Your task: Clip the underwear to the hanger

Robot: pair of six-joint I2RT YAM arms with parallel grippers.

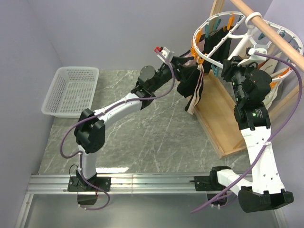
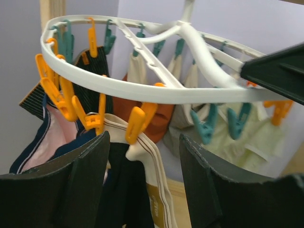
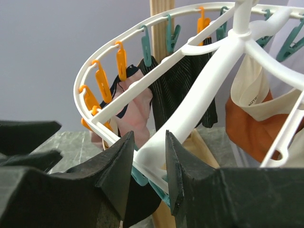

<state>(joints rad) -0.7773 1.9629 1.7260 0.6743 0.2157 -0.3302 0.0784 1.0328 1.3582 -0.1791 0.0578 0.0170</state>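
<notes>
Two grippers are held up at one hanger: the left gripper is spread wide around one underwear hung below an orange clip, the right gripper is clamped on one spoke

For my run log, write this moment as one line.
left gripper open around underwear; orange clip at waistband; right gripper shut on hanger

Two robot arms: L arm & R arm, white shells w/ chunky black joint housings. Purple cables loop alongside each. Small green light on R arm's black housing (red-and-white tab near L wrist). Matte black wedge fingers.
</notes>
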